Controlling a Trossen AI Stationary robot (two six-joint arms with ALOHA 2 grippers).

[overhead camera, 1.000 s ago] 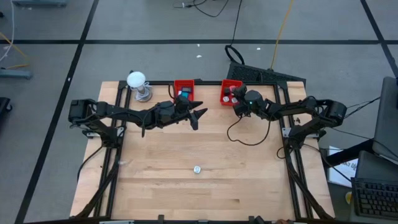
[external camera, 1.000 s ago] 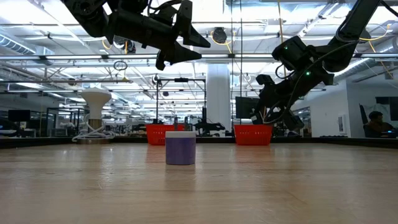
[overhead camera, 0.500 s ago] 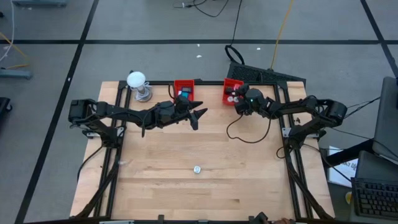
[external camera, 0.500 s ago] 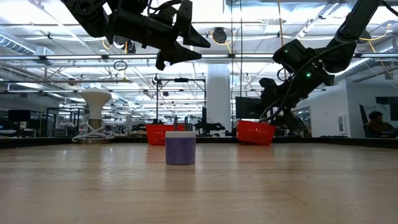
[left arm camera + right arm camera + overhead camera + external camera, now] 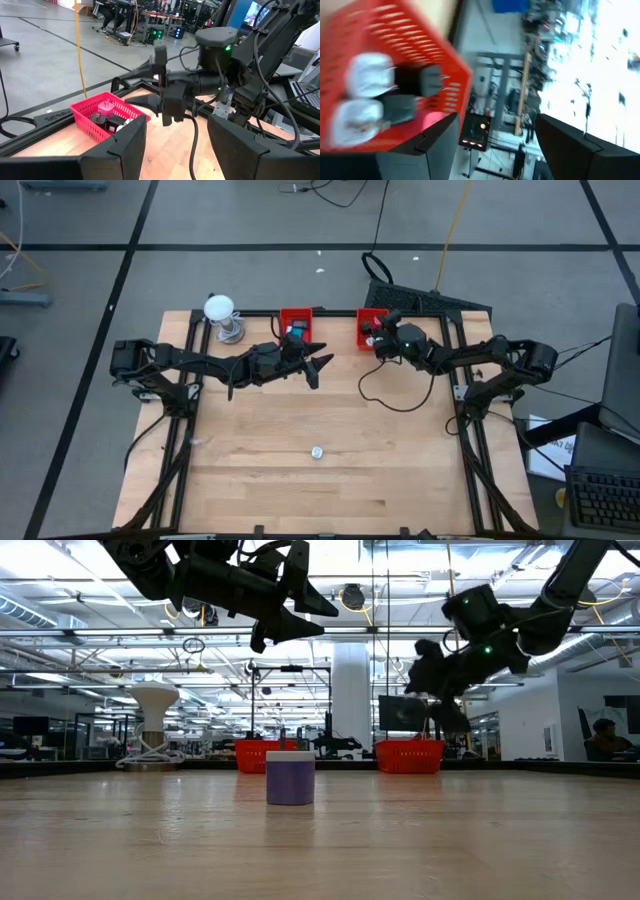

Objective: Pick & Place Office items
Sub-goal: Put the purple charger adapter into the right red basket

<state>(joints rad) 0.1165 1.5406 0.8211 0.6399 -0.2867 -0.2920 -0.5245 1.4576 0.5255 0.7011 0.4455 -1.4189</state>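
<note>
Red bin (image 5: 371,326) under right fingers (image 5: 380,335): apart, empty | left fingers (image 5: 318,363): apart, empty

Red bin (image 5: 420,50), blurred, holding what look like two white round pieces (image 5: 367,75), dark pieces (image 5: 420,80), something pink (image 5: 427,120)

Even, diffuse overhead light fills the high view; shadows on the wooden surface (image 5: 300,420) are faint. In the low view, bright ceiling lights at the top of the frame silhouette both arms. The right wrist view is heavily motion-blurred, its red bin (image 5: 395,70) smeared and the right half blown out. The left wrist view is sharp.
</note>
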